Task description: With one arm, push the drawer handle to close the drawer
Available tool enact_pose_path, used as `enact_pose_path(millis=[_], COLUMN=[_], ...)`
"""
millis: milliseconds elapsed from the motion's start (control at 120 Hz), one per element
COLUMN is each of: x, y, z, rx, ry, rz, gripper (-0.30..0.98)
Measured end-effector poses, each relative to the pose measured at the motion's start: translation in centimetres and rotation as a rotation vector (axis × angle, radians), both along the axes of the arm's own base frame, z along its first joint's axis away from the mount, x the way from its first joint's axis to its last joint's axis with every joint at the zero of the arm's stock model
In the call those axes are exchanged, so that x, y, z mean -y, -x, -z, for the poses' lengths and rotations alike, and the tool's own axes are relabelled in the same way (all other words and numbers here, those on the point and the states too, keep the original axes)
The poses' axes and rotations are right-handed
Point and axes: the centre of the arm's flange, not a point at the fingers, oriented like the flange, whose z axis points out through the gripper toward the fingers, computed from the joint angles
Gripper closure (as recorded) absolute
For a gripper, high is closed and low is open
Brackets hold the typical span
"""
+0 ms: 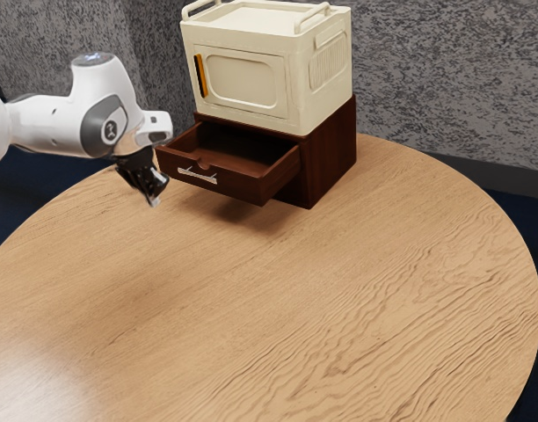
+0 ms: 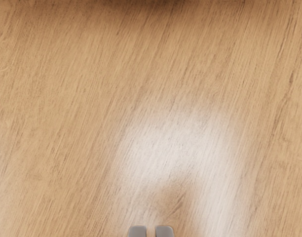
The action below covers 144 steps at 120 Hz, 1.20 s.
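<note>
Desk (image 1: 339,316): round, pale wood grain
Room: mottled grey wall (image 1: 445,70), dark blue floor (image 1: 27,193)
Cabinet (image 1: 329,158): dark brown, at desk's edge, under a cream box (image 1: 247,79) with closed door
Drawer (image 1: 238,187): pulled out, silver handle (image 1: 199,176) on front
Claw (image 1: 155,195): narrow, near handle, toward exterior view's left
Wrist view: close fingertips, pale glare over wood

Speckled grey walls (image 1: 445,79), a dark blue floor (image 1: 18,189) and a round wooden table (image 1: 278,308) suggest an office.
</note>
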Motion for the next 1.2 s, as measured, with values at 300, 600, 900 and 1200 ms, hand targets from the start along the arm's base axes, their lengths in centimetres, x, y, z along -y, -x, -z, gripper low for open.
enact_pose_path(millis=[300,600,900,1200], x=[0.2,-0.6,-1.0,-0.8], y=[-3.5,-5.4,-7.3,-9.4], z=[1.1,1.4,1.5,2.6], rx=[0.001,0.016,0.046,0.063], ry=[-0.011,-0.015,0.012,0.001], rz=[0.012,0.014,0.033,0.056], gripper=[0.78,0.79,0.79,0.79])
